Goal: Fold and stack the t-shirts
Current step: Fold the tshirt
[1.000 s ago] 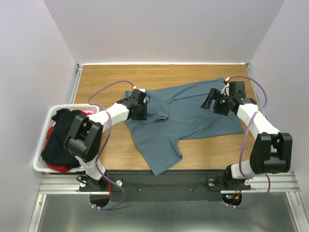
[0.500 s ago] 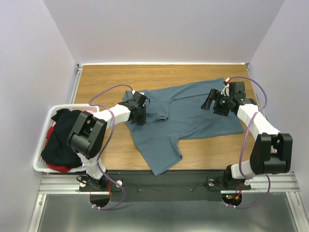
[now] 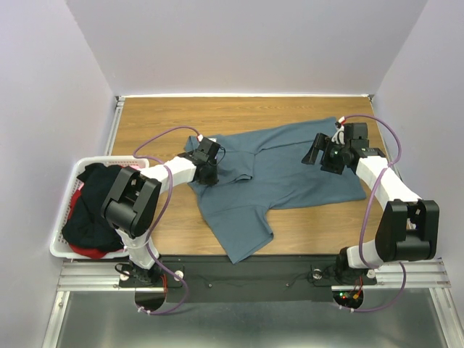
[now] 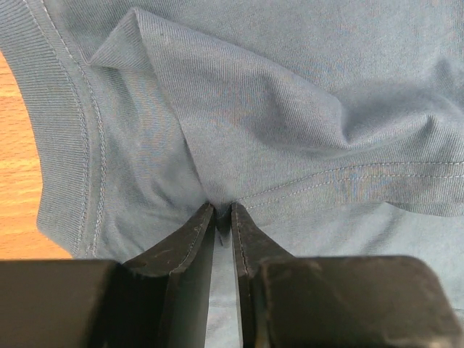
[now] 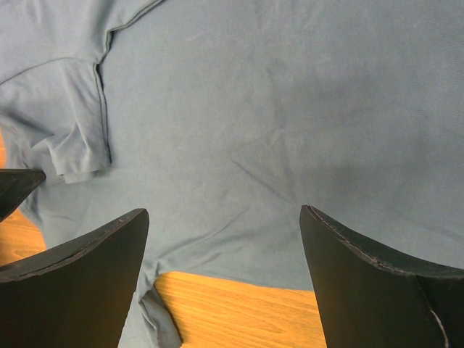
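A slate blue-grey t-shirt (image 3: 290, 174) lies spread and partly rumpled on the wooden table (image 3: 159, 116), one part trailing toward the near edge. My left gripper (image 3: 209, 172) is down on its left side near the collar. In the left wrist view the jaws of that gripper (image 4: 223, 214) pinch a raised fold of the blue-grey cloth (image 4: 290, 109). My right gripper (image 3: 315, 151) hovers over the shirt's right half, open, with nothing between its fingers (image 5: 87, 254); below them the shirt (image 5: 275, 109) meets bare wood. A black t-shirt (image 3: 90, 210) and a red-pink one (image 3: 87, 251) sit bunched in the basket.
A white plastic lattice basket (image 3: 56, 243) stands at the table's left edge beside the left arm's base. Purple cables loop over both arms. Walls close in the table at the back and on both sides.
The left gripper's jaws have closed in on a fold of the blue-grey shirt, and that gripper has settled slightly. The right arm has not moved.
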